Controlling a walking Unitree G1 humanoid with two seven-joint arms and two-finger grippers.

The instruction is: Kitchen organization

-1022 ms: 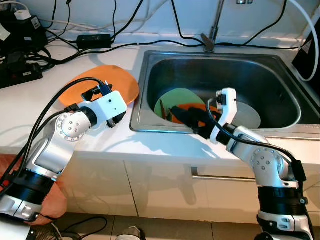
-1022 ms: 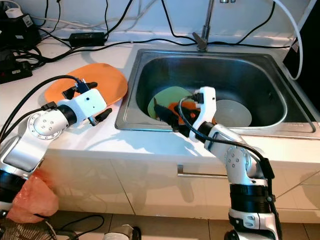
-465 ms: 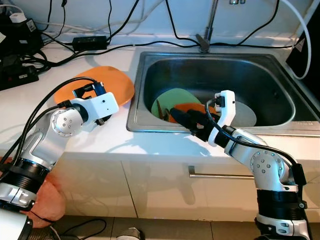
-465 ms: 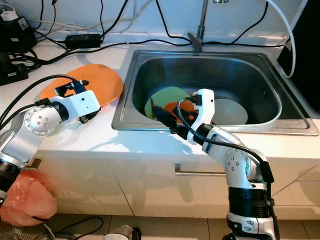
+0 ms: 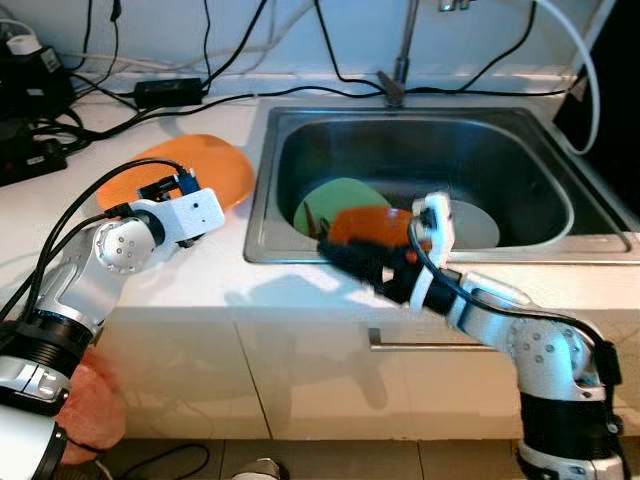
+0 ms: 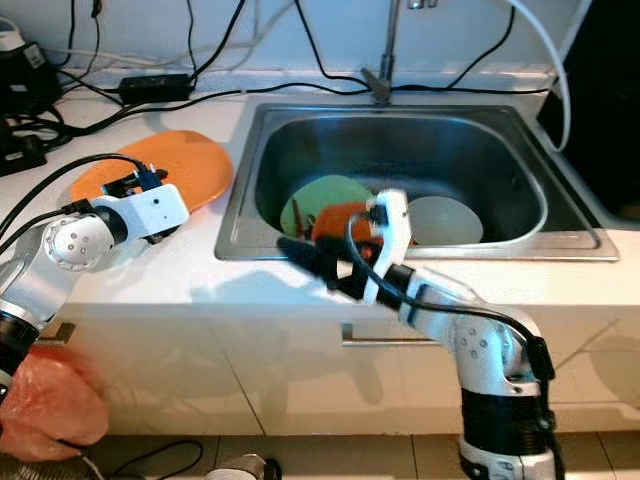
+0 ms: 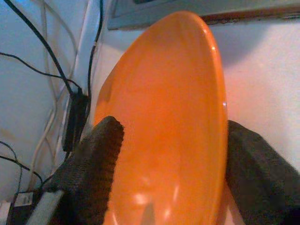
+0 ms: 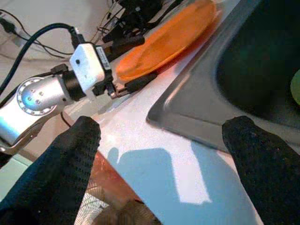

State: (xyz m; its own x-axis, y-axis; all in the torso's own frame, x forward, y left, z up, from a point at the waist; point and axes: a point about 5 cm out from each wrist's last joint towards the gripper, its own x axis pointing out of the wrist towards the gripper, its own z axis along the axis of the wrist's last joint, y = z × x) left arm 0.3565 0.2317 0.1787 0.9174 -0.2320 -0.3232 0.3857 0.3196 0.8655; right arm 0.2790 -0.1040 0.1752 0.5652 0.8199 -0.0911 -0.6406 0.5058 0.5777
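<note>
An orange plate (image 5: 205,165) lies on the white counter to the left of the steel sink (image 5: 262,205). My left gripper (image 5: 172,187) is at its near edge, open, and in the left wrist view a finger stands on each side of the orange plate (image 7: 173,108). Inside the sink are a green plate (image 5: 335,198), an orange dish (image 5: 365,222) and a white bowl (image 5: 472,222). My right gripper (image 5: 345,257) is blurred over the sink's front rim. In the right wrist view the right gripper (image 8: 161,126) is open with nothing between its fingers.
Black cables and a power adapter (image 5: 165,90) run along the back of the counter, with power strips (image 5: 25,155) at the far left. The faucet (image 5: 395,80) rises behind the sink. A drawer handle (image 5: 400,345) is below the counter, and an orange bag (image 5: 95,420) is on the floor at the left.
My right gripper has drawn back out of the sink to its front rim. The camera has shifted. My left gripper stays at the orange plate.
</note>
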